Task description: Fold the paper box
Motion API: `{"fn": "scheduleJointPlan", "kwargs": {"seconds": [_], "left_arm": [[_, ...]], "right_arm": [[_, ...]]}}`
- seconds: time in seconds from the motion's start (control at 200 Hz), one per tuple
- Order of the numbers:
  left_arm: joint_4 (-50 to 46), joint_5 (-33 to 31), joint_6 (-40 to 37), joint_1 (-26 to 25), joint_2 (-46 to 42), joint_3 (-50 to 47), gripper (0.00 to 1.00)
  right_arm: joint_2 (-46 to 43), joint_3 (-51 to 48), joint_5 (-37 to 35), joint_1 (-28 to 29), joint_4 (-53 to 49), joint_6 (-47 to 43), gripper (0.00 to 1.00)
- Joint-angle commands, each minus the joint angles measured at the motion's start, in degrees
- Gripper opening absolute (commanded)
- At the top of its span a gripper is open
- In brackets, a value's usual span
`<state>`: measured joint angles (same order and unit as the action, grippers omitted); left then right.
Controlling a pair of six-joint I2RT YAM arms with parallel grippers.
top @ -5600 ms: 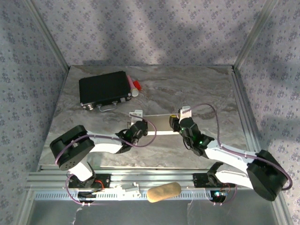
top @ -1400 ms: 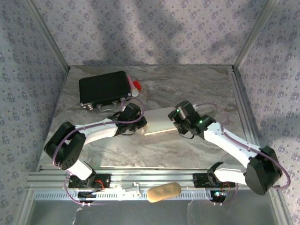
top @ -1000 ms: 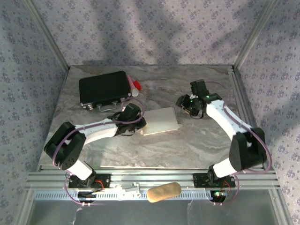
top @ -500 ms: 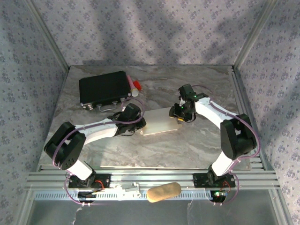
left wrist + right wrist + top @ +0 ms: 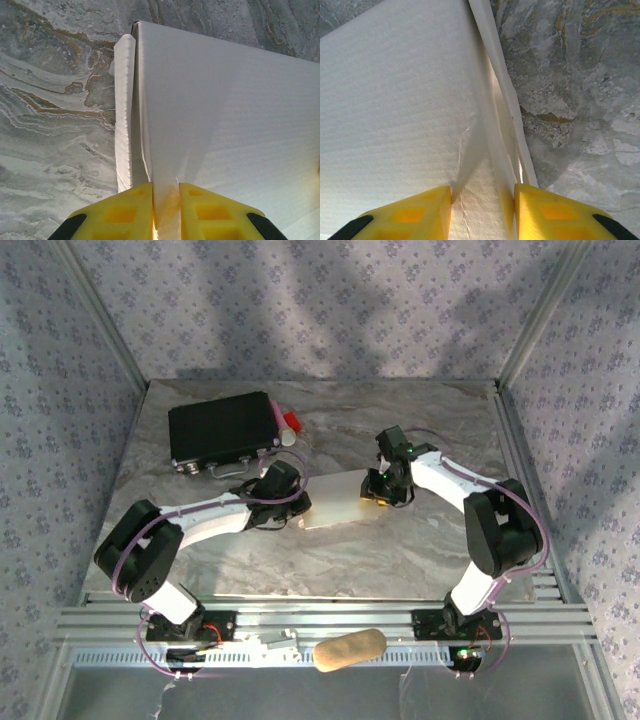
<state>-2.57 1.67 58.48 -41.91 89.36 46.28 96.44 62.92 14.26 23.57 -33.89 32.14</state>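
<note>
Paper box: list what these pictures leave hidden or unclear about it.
- Top view: the left arm and right arm cover both ends of the paper box; its folds are too small to read.
- Left wrist view: box runs off the right edge; left fingers cover the pinched edge.
- Right wrist view: box cut off left and top; unclear whether right fingers press the side flap or straddle it.
- Underside: hidden against the table.

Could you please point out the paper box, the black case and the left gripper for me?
paper box (image 5: 338,502), top view, middle of its white top face.
black case (image 5: 222,430), top view, centre of its lid.
left gripper (image 5: 165,189), left wrist view, between the yellow fingertips pinching the box's edge.
</note>
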Motion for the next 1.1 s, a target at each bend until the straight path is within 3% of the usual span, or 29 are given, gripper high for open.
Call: {"fn": "scheduleJointPlan", "kwargs": {"seconds": [0.0, 0.13, 0.32, 0.505, 0.67, 0.775, 0.969, 1.094], "left_arm": [[-1.84, -0.53, -1.24, 0.19, -0.89, 1.2, 0.17], [-1.78, -0.4, -1.35, 0.2, -0.85, 1.1, 0.17], [-4.98, -2.1, -2.71, 0.17, -2.42, 1.75, 0.17], [-11.45, -5.84, -5.11, 0.21, -5.62, 2.38, 0.37], [-14.64, -8.37, -6.48, 0.4, -9.11, 2.11, 0.43], [-12.76, -6.75, -7.98, 1.2, -9.23, 1.34, 0.45], [-1.53, 2.46, -8.39, 2.95, -3.73, 0.63, 0.46], [-0.78, 2.74, -8.29, 2.36, -0.65, 2.49, 0.45]], "right_arm": [[-0.07, -1.43, 0.52, 0.33, 1.48, 0.29, 0.32], [-0.64, -2.14, 1.6, 0.42, 2.56, 1.41, 0.21], [-0.62, -2.48, -0.05, 0.51, 1.9, 1.26, 0.2], [-2.02, -2.89, -2.93, 0.7, 0.97, 0.73, 0.26], [-1.53, -2.84, -3.93, 1.09, 0.58, 0.2, 0.27], [-1.63, -2.58, -4.24, 1.54, 0.45, -0.02, 0.29], [-3.37, -1.93, -5.64, 2.0, -0.3, -0.57, 0.35], [-5.13, -1.9, -6.69, 1.41, -2.1, -1.76, 0.43]]}}
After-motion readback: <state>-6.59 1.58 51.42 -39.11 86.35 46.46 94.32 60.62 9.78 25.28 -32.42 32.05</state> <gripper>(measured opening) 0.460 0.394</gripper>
